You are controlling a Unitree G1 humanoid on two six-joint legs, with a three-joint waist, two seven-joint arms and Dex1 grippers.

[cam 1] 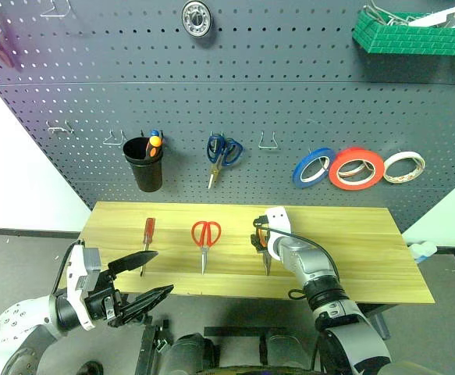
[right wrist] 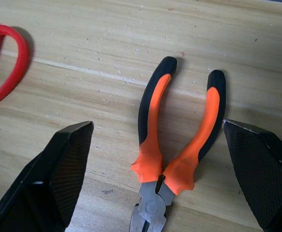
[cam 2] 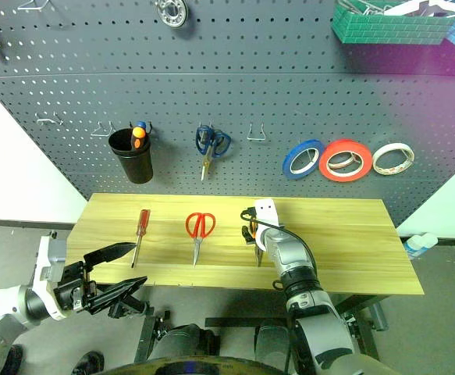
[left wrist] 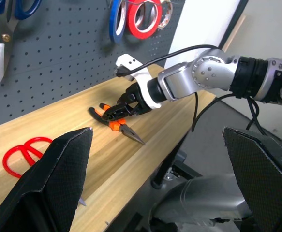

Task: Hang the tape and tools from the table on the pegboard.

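Observation:
The orange-and-black pliers (right wrist: pixel 179 145) lie flat on the table (cam 1: pixel 352 250), right of centre. My right gripper (right wrist: pixel 157 124) is open and hovers low over their handles, one finger on each side and neither touching. The red-handled scissors (cam 1: pixel 205 238) and the red-handled screwdriver (cam 1: pixel 146 244) lie further left on the wood. The red-orange tape (cam 1: pixel 356 168) hangs on the pegboard (cam 1: pixel 289 94) between two other rolls. My left gripper (cam 1: pixel 163 272) is open and empty, off the table's front left edge.
On the pegboard hang a black cup (cam 1: pixel 143 162), blue-handled scissors (cam 1: pixel 223 152), a blue roll (cam 1: pixel 313 166), a white roll (cam 1: pixel 404 166) and a green basket (cam 1: pixel 414 31). A bare metal hook (cam 1: pixel 270 142) sits right of the blue scissors, above the pliers.

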